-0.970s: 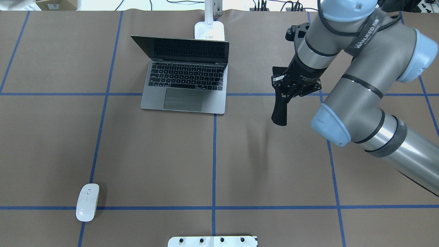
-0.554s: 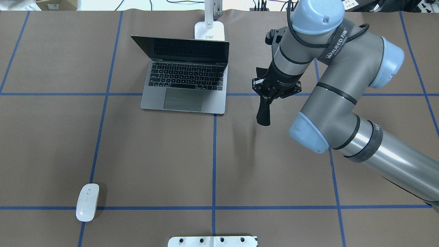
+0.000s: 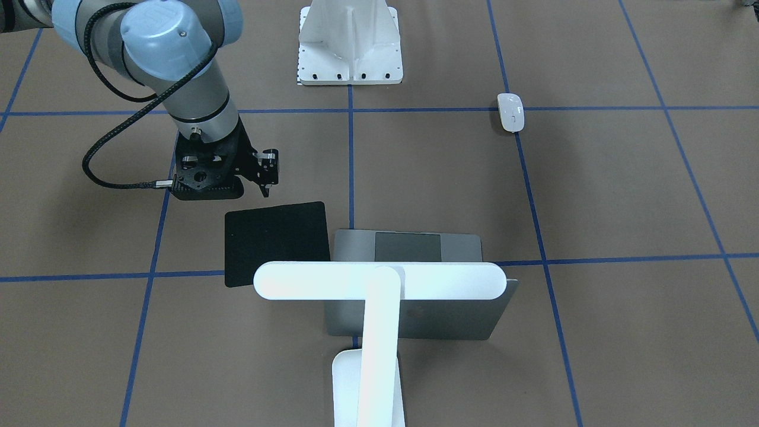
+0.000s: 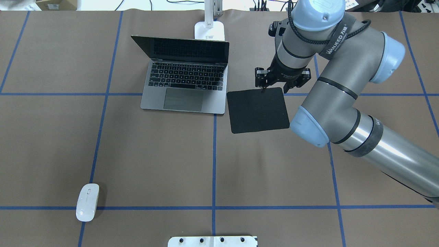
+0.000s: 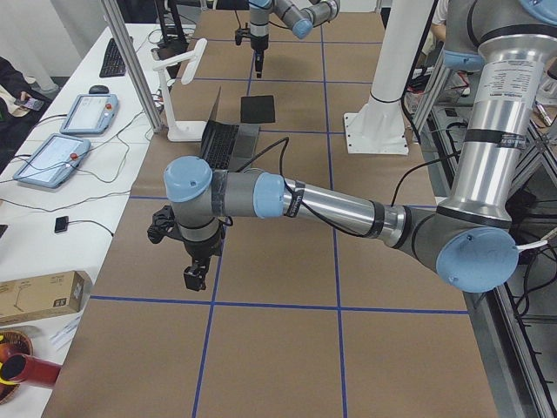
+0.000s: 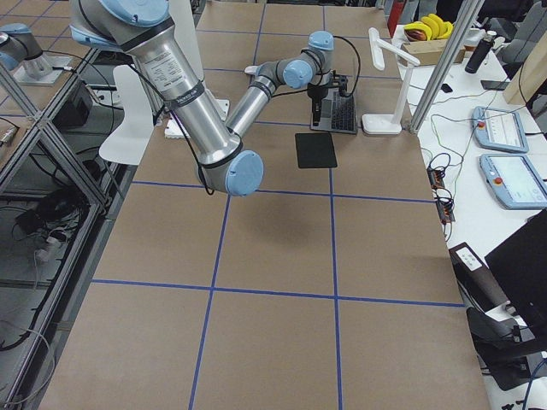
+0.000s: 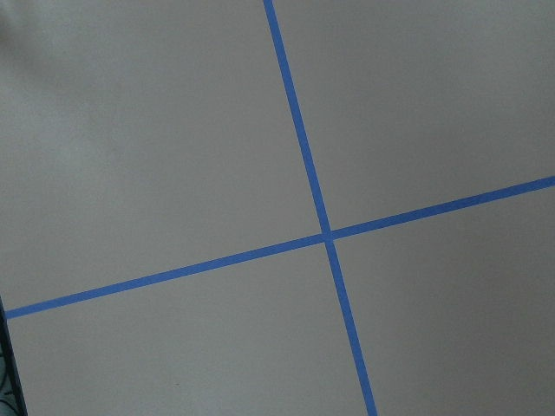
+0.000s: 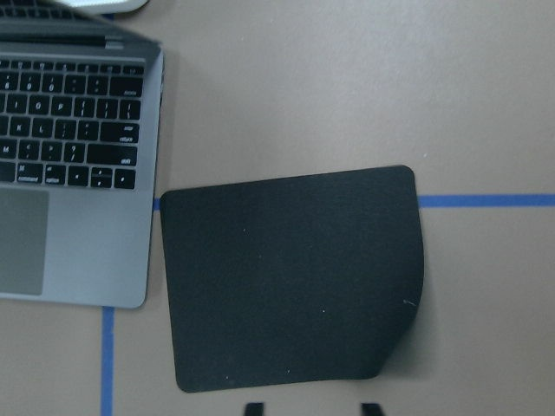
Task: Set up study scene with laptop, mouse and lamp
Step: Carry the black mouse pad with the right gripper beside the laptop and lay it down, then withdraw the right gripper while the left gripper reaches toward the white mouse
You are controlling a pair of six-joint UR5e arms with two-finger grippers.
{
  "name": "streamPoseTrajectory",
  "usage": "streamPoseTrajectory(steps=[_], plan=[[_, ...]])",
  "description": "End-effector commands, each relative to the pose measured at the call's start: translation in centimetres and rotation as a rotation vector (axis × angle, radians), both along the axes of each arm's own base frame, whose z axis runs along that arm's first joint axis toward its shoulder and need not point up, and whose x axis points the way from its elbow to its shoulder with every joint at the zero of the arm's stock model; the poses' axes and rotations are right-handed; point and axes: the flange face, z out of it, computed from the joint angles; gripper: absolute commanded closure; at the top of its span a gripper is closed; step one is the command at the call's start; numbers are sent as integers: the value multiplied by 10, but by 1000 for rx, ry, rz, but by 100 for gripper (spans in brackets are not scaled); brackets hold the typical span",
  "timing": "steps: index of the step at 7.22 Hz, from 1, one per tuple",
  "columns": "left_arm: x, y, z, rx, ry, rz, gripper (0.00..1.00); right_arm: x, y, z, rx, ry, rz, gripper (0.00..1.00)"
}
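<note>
The laptop (image 4: 187, 84) stands open at the table's far middle, and the lamp (image 3: 379, 281) has its base (image 4: 209, 31) just behind the screen. Far off at the near left lies the mouse (image 4: 87, 201), alone. A flat black mat (image 4: 258, 109) lies on the table, touching the laptop's right side. My right gripper (image 4: 263, 85) hovers open over the mat's far edge, both fingertips (image 8: 253, 407) apart and empty. The left gripper (image 5: 196, 274) hangs over bare table off to the left. I cannot tell whether it is open or shut.
A white bolted pedestal (image 4: 212, 241) sits at the near middle edge. Blue tape lines (image 4: 214, 154) grid the brown table cover. The right arm's elbow (image 4: 310, 128) hangs over the mat's right side. Side benches hold pendants (image 6: 500, 128).
The right gripper carried the hanging black mat left toward the laptop. The mat now lies flat beside it, and the gripper has let go of it.
</note>
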Motion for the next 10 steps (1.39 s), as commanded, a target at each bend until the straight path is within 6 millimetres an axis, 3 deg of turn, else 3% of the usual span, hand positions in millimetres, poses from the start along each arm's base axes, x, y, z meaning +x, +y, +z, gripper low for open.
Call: streamPoseTrajectory(steps=[1,2,3,4,5,6,7,8,10], plan=[[2,0,-15,-70,25,-116,0,20,-1,41,-41,37,17,0],[8,1,-33,-97,89,-164,0,32,4,71,-43,70,4,0],[14,1,-43,-130,112,-206,0,58,0,102,-35,97,-23,0],[34,6,-49,-165,117,-223,0,76,3,131,-38,128,-41,0],[73,25,-65,-211,126,-242,0,89,16,158,-40,151,-58,0],[104,36,-98,-241,146,-275,0,110,13,177,-51,169,-53,0],[133,58,-105,-279,148,-265,0,143,15,206,-50,189,-76,0],[161,69,-128,-295,163,-264,0,175,19,231,-40,205,-107,0],[232,94,-146,-338,196,-242,0,216,34,274,-38,216,-181,0]])
